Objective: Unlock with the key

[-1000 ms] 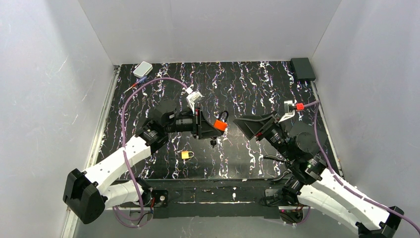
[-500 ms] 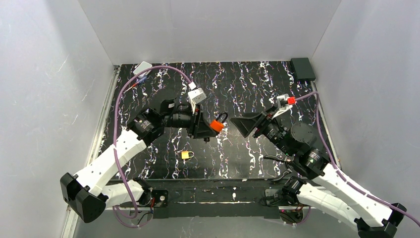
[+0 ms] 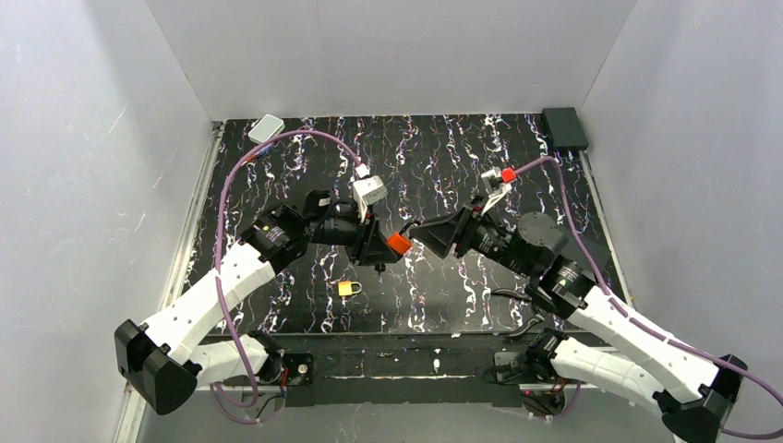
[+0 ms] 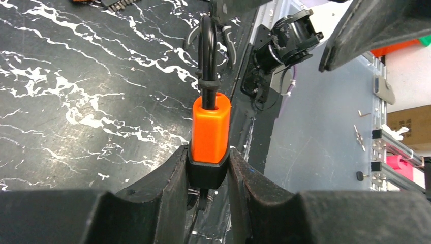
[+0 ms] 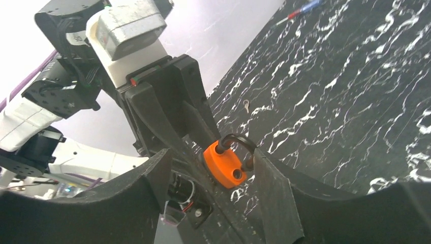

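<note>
the small orange padlock is clamped by the left end effector; the open right end effector should be centred on the black shackle.

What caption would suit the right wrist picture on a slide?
Left gripper holds an orange padlock inside the open right gripper.

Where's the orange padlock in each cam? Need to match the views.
Top external: orange padlock at centre, where the two arms' tips meet.
Left wrist: orange padlock at centre, shackle up, base clamped in the left gripper jaws.
Right wrist: orange padlock at lower centre, between the open right gripper jaws.
Shared landmark: the black, white-veined table, seen in all three views.
</note>
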{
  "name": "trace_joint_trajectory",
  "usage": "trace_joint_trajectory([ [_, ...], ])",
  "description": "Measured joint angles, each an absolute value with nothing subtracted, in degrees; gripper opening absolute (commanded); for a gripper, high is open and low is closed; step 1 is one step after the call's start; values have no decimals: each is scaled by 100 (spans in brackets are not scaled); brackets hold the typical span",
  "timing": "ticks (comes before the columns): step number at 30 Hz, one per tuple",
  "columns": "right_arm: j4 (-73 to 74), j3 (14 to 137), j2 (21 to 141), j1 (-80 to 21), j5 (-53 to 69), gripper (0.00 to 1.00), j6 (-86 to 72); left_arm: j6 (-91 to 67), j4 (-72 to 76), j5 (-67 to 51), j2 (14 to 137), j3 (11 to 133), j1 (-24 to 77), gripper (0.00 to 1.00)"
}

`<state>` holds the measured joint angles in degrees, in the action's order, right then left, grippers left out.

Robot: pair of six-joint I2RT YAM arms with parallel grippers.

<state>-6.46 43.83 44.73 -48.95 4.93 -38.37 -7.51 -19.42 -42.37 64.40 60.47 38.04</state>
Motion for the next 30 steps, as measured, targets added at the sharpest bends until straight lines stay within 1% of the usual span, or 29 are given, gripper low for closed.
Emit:
trace_joint_trajectory([
  [6,-351,4578,4803,-4895,438,68,-4515,-646,-2102,-3802,6440,6047,3804,0],
  [12,-333,4609,5323,-4895,491,62,-5087,-585,-2167,-3538,6440,6047,3804,0],
  [17,-292,4661,5833,-4895,552,60,-5295,-550,-2206,-3463,6440,6042,3802,0],
  [24,-287,4901,5990,-4904,460,60,-5299,-528,-2239,-3538,6440,6036,3795,0],
  [25,-287,4954,6020,-4904,460,62,-5299,-519,-2237,-3540,6440,6036,3798,0],
  [26,-287,5006,6051,-4904,460,67,-5293,-513,-2235,-3540,6440,6036,3798,0],
  [30,-126,5221,6180,-4904,445,88,-5256,-499,-2244,-3420,6436,6036,3798,0],
])
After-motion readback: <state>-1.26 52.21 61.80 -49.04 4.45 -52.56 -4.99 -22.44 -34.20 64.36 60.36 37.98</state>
